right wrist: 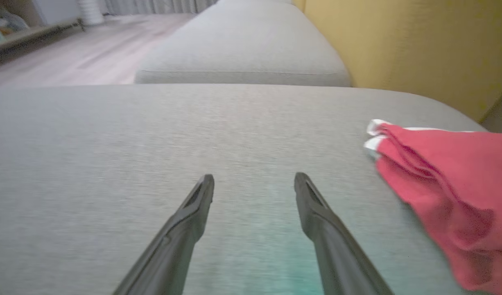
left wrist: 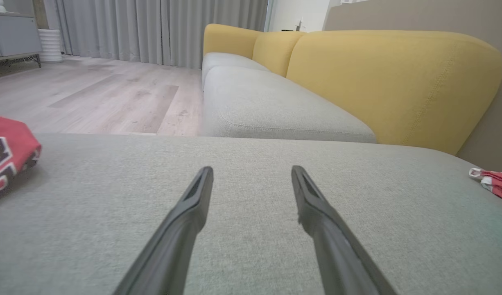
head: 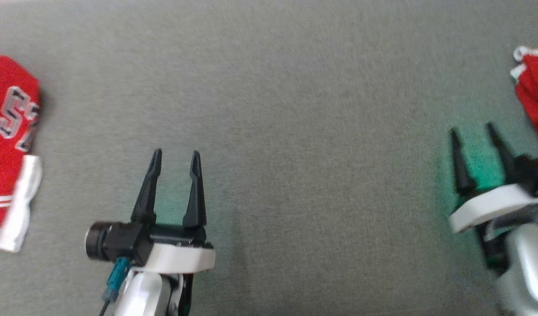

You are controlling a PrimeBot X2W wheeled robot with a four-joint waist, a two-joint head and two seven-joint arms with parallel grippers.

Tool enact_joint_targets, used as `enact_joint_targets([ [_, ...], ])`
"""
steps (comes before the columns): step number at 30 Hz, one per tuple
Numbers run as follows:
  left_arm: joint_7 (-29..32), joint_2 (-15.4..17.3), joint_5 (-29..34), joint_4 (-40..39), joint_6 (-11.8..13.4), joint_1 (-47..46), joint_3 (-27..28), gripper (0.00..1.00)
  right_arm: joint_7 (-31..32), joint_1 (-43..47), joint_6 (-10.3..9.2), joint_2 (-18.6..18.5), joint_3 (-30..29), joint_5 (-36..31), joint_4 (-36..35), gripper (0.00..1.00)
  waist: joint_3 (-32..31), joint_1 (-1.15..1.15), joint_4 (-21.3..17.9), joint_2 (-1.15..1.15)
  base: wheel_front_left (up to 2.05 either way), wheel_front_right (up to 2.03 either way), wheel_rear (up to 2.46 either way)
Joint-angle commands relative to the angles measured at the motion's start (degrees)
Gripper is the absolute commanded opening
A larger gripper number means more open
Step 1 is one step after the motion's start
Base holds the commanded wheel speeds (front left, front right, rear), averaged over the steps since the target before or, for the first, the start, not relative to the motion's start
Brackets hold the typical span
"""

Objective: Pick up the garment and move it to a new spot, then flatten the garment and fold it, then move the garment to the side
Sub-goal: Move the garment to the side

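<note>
landmark: we take the wide grey woven fabric cushion [head: 295, 109] as our reference; both arms hang over it.
left gripper: our left gripper [head: 176, 152] is above the cushion's near left part, its two dark fingers spread apart with bare grey fabric between them, pinching nothing.
right gripper: our right gripper [head: 471, 127] is above the cushion's near right part, fingers likewise spread and empty; a greenish glow tints the cushion beneath it.
numbered garment: a red fabric garment with white trim and grey-and-white numerals [head: 8, 131] lies bunched at the cushion's left edge, well apart from the left gripper.
second garment: a crumpled red fabric garment with a white hem [head: 534, 96] lies at the cushion's right edge, just beside the right gripper, whose fingers are clear of the cloth.
beyond the cushion: we see a mustard-yellow upholstered backrest [left wrist: 394, 82], a pale wood floor [left wrist: 91, 94] and grey curtains [left wrist: 152, 28].
</note>
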Motion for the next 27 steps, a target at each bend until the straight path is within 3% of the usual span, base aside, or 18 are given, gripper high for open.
enact_joint_targets([
  [1, -0.25, -0.04, -0.42, -1.07, 0.57, 0.74, 1.99, 1.0, -3.65, 0.65, -0.04, 0.53, 2.55, 0.56, 0.09, 1.0, -5.56, 0.01, 3.37, 0.0, 0.0, 0.0, 0.0],
  [7, -0.25, -0.04, -1.05, 0.54, 1.64, 4.58, 3.34, 1.0, -10.62, 2.69, -0.04, 6.61, 7.39, 1.78, 6.53, 1.0, -12.49, 0.01, 5.37, 0.0, 0.0, 0.0, 0.0],
  [17, -0.25, -0.05, 2.91, -5.66, 2.04, 11.55, 6.25, 1.0, -10.76, 12.64, -0.04, 10.54, 4.31, 0.37, -6.89, 1.0, -19.3, 0.01, 6.49, 0.0, 0.0, 0.0, 0.0],
  [27, -0.25, -0.05, 4.23, -6.59, 2.61, 14.32, 6.54, 1.0, -10.77, 17.81, -0.04, 11.53, 2.56, -1.95, -8.53, 1.0, -21.44, 0.01, 6.66, 0.0, 0.0, 0.0, 0.0],
])
